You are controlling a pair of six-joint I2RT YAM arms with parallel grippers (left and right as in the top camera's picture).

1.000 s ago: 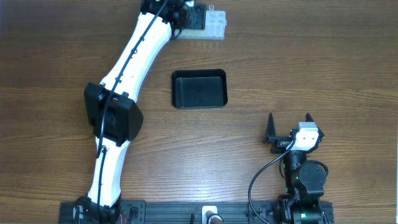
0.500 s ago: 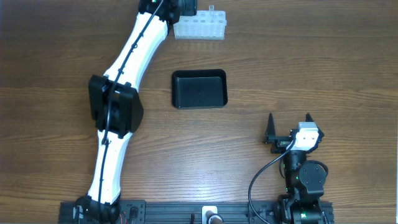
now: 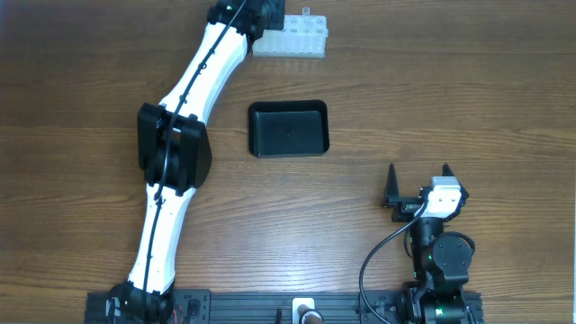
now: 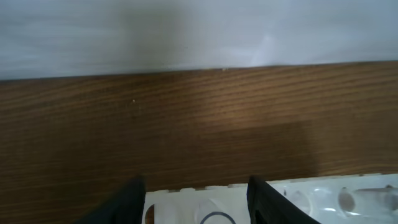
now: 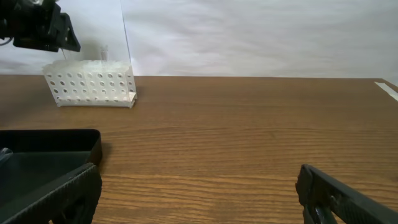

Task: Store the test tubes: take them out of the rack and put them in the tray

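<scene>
Little of the job was done. The tray [image 3: 255, 144] lay in the middle of the table [image 3: 450, 90] with nothing in it that I could make out, so no test tube had been stored yet. The rack [image 3: 301, 43] stood at the far edge. One test tube [image 3: 307, 11] stuck up from its back row, and I could not tell whether the other holes were filled.

My left gripper [image 4: 196, 183] hung over the left end of the rack with its fingers spread. They straddled a round opening just below them and pinched nothing. My right gripper [image 3: 420, 169] sat raised near its base, well apart from both tray and rack, also spread and empty. By my reckoning every step was still ahead: closing on a tube, lifting it out, carrying it to the tray, and repeating for the rest.

A second earlier, from above, my left gripper had covered the left part of the rack. By this moment it showed farther toward the rack's left end, with more holes uncovered. That was a shift across the table; I could not say whether its height had changed as well. My left elbow had swung somewhat to the right. The rack, the tray and my right arm had not moved.
</scene>
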